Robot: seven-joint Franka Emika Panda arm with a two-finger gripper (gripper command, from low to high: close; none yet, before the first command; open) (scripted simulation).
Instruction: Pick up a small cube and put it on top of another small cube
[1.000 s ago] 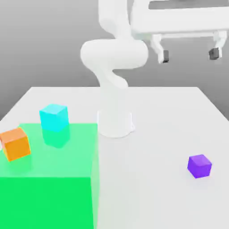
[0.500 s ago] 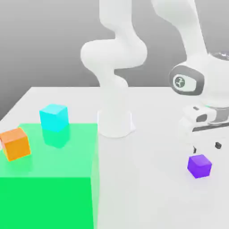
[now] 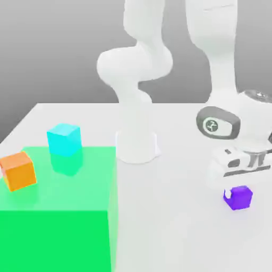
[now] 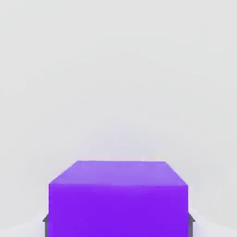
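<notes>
Purple small cube, orange cube, cyan cube, bright green block, white arm

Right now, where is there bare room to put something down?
The white table is bare between the green block and the purple cube. It is crowded at that cube, where the gripper holds it.
</notes>
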